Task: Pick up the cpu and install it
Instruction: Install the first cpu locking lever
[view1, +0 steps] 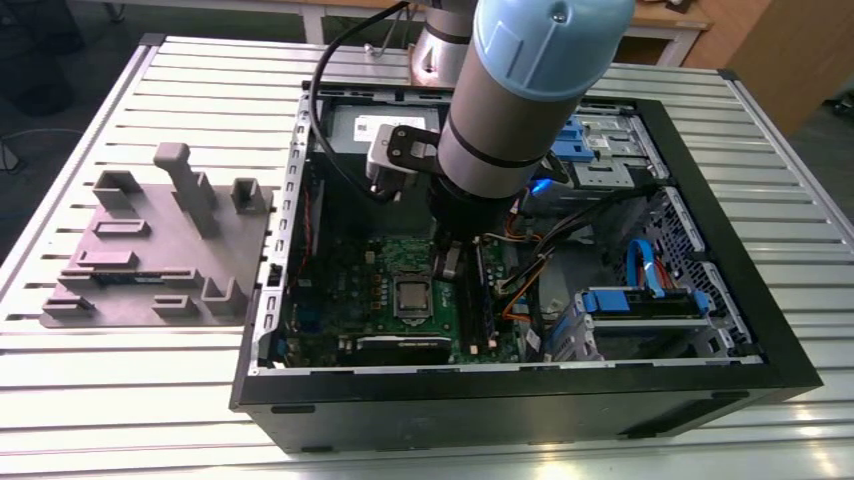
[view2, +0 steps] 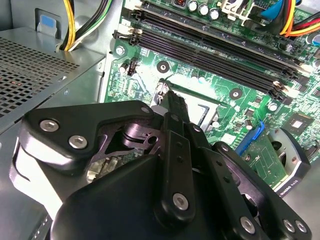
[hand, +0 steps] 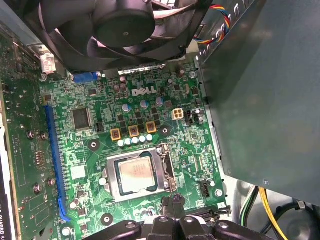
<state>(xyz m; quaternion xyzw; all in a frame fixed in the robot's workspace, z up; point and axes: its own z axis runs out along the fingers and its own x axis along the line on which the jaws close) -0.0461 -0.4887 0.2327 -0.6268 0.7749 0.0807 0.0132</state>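
Observation:
The cpu (view1: 411, 296), a small square chip with a silver-grey top, lies flat in the motherboard socket (hand: 112, 187) inside the open computer case; the first wrist view shows the cpu (hand: 136, 173) framed by the socket's metal bracket. My gripper (view1: 451, 262) hangs just above the board beside the socket, toward the exterior view's right. In the second wrist view the black fingers (view2: 176, 112) are pressed together with nothing between them, and the gripper (view2: 172, 97) has its tip over the socket's edge. The same gripper (hand: 175, 199) tip sits just off the socket's rim in the first wrist view.
A grey tray (view1: 160, 250) with upright fixtures lies on the slatted table at the exterior view's left. Inside the case (view1: 534, 400) are a grey power-supply box (hand: 265, 100), a black fan (hand: 120, 30), memory slots (view2: 210, 40), blue drive brackets (view1: 641, 302) and loose cables (view1: 527, 285).

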